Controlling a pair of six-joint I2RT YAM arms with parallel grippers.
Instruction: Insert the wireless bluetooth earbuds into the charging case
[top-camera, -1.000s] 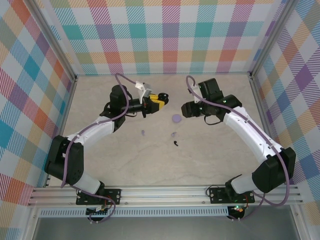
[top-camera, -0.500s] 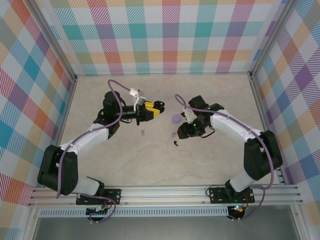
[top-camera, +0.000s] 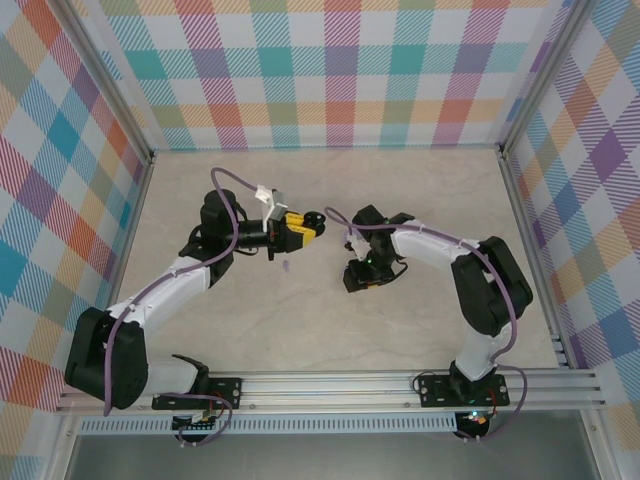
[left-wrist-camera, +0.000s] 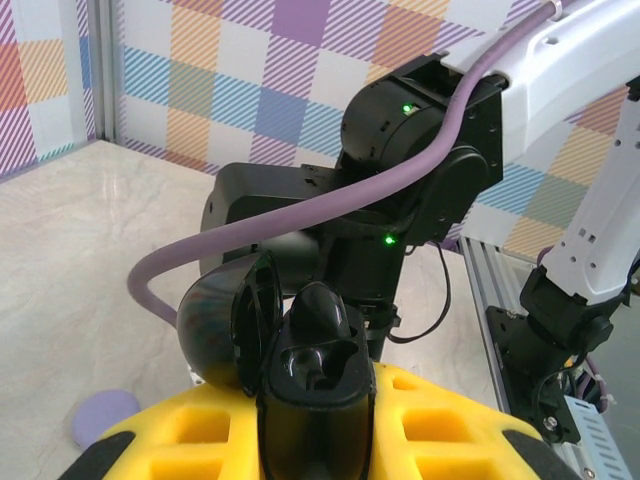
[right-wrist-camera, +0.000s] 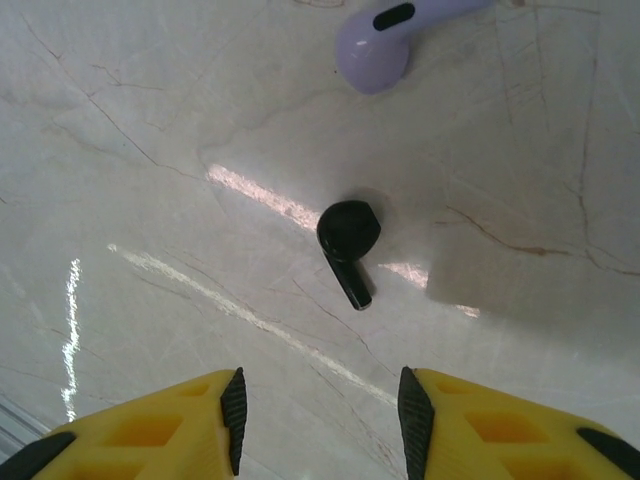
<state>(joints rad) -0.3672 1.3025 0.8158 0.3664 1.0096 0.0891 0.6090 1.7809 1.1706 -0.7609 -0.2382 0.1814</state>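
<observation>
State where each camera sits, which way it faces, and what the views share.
Top external: above and behind the bases, looking down on the table; both arms show, with left gripper and right gripper.
Left wrist: on that wrist, looking along its yellow fingers past the open black charging case toward the right arm.
Right wrist: facing down at the black earbud and lilac earbud; own pads at the bottom.
Shared: top and left wrist both show case and right arm.

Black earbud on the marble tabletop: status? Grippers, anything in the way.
Left gripper shut on open black charging case. Right gripper open over small black stemmed earbud, not touching. Pale lilac earbud lies apart, not blocking.
</observation>
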